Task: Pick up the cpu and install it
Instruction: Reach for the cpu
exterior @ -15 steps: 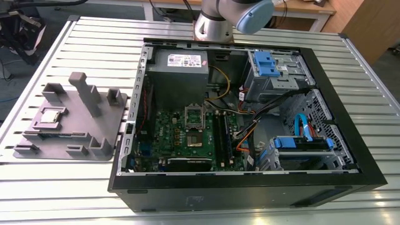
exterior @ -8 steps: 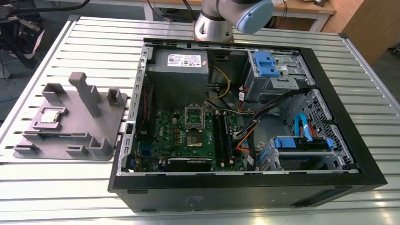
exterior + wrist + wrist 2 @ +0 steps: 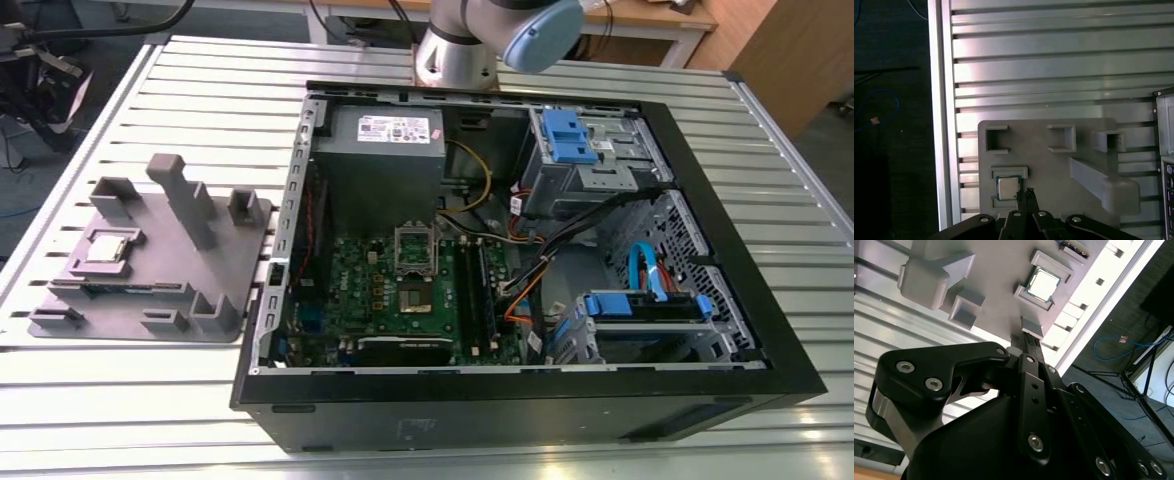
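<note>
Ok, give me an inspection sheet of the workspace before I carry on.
Surface: slatted metal table carrying a grey fixture tray and an open computer case.
Job's things: cpu lies in its tray pocket, not picked up; motherboard socket looks empty.
Clutter: nothing seen.
End effector: pointed at the tray near the cpu, apart from it, holding nothing.
Cables: orange, yellow and black wires and blue cables inside the case; a blue cable on the floor.
Surroundings: wooden desk behind the table.
</note>
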`<state>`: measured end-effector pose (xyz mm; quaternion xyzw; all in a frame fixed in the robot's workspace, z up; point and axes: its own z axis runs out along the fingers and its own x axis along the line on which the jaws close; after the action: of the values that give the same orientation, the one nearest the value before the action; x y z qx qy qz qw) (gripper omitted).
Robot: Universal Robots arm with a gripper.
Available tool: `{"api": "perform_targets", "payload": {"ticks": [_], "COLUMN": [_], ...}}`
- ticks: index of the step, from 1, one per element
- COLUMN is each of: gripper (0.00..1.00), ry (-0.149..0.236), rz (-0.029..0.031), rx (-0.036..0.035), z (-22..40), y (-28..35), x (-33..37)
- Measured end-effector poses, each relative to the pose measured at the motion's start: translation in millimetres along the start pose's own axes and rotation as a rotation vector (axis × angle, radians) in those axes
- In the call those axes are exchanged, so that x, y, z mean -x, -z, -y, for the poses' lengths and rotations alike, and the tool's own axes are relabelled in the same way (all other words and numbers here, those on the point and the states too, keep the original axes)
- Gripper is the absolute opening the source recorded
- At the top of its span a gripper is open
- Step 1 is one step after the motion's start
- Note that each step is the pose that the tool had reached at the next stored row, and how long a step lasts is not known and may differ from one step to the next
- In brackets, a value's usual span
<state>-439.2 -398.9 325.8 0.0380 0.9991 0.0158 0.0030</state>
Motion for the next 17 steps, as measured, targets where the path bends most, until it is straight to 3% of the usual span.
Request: {"api": "perform_targets", "payload": {"ticks": [17], "gripper": [0.11], "ry": [0.000], "rz": [-0.0011], "rx": [-0.0066], "z": [1.4], "y": [-13.0], "x": [-12.3]}}
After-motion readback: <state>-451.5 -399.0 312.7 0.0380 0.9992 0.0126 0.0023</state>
